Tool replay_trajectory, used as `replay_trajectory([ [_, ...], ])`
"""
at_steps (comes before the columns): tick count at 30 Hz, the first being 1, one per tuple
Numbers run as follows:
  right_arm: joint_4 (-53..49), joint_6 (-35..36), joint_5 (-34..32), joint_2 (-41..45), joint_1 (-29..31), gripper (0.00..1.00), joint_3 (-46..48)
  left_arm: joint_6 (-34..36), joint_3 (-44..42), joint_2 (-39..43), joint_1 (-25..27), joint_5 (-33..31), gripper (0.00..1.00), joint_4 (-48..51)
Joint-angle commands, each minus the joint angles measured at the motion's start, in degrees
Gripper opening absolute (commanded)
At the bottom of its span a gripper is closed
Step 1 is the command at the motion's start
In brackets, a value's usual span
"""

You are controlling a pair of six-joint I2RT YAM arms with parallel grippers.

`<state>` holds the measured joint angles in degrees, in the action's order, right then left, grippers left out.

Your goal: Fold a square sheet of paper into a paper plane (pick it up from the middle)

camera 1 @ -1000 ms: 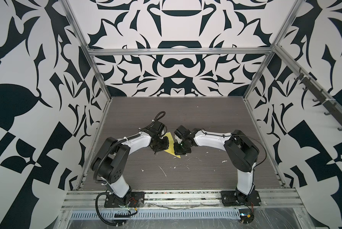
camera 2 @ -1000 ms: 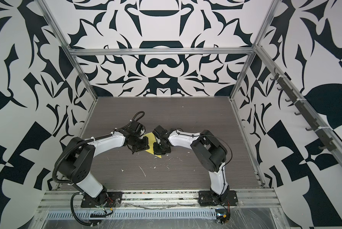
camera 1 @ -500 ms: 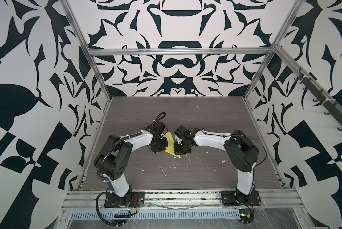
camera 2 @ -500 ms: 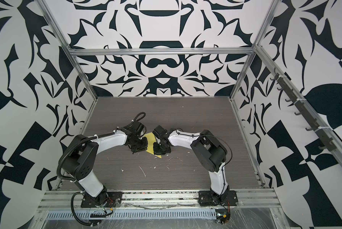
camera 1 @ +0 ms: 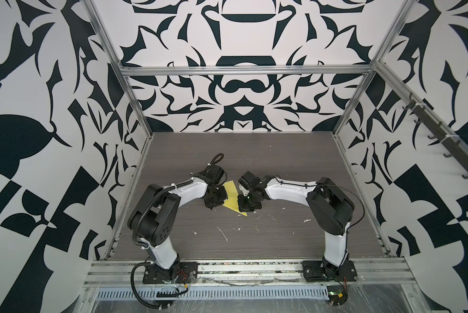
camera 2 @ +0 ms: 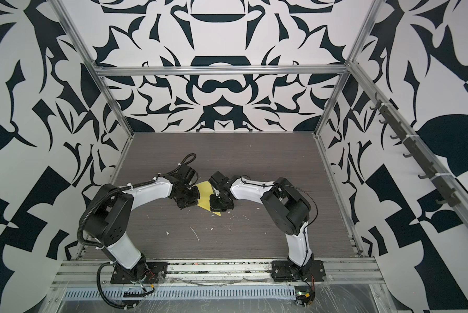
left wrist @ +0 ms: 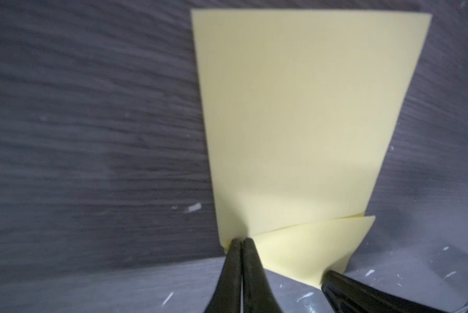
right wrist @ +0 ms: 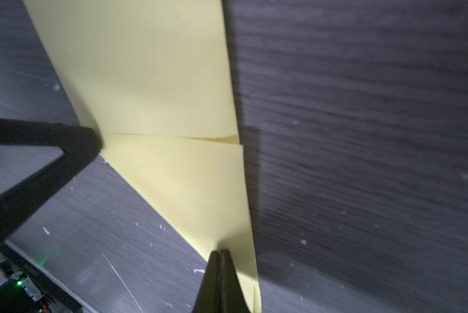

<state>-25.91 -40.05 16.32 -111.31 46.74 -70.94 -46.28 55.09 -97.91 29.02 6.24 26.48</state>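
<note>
Near the middle of the counter [camera 1: 268, 244], in both top views, the folded yellow square sheet of paper [camera 1: 231, 199] [camera 2: 204, 196] lies flat between the left gripper [camera 1: 218, 202] and the right gripper [camera 1: 244, 206], each touching one side. Left wrist view: the left gripper's jaws are pressed together, tips on the sheet's edge beside a triangular flap. Right wrist view: the right gripper is likewise closed, tips resting on that flap; no paper is visibly pinched.
</note>
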Motion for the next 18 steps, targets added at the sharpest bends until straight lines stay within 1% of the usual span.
replay_trajectory([
  [1, -5.1, 0.9, -3.0, -2.4, 0.1, 0.0, 0.8, -2.2, -1.3, 1.1, -2.1, -4.3, 0.08, 5.2],
  [4, -4.9, 1.0, -3.2, -2.4, 0.1, 0.0, 0.7, -2.4, -1.8, 2.8, -3.2, -4.2, 0.08, 5.2],
  [7, -4.3, 3.0, -3.5, -2.5, -0.1, 0.0, 0.1, -1.4, -1.7, 6.0, -3.3, -2.8, 0.08, 3.9],
  [11, -1.8, 13.0, -0.5, -2.7, -2.1, 0.0, -1.8, -0.5, -2.5, 10.4, -3.2, 1.5, 0.09, -0.6],
  [13, -0.5, 19.1, 1.3, -2.8, -3.4, 0.0, -3.0, -0.4, -3.5, 11.4, -2.7, 4.4, 0.1, -4.2],
  [15, -0.7, 23.6, 3.1, -3.3, -4.8, 0.0, -5.0, -0.6, -4.6, 11.5, -2.2, 6.6, 0.1, -7.6],
  [18, -2.1, 26.1, 4.9, -3.9, -6.1, 0.0, -7.4, -0.8, -4.6, 9.7, -0.9, 8.4, 0.1, -9.7],
])
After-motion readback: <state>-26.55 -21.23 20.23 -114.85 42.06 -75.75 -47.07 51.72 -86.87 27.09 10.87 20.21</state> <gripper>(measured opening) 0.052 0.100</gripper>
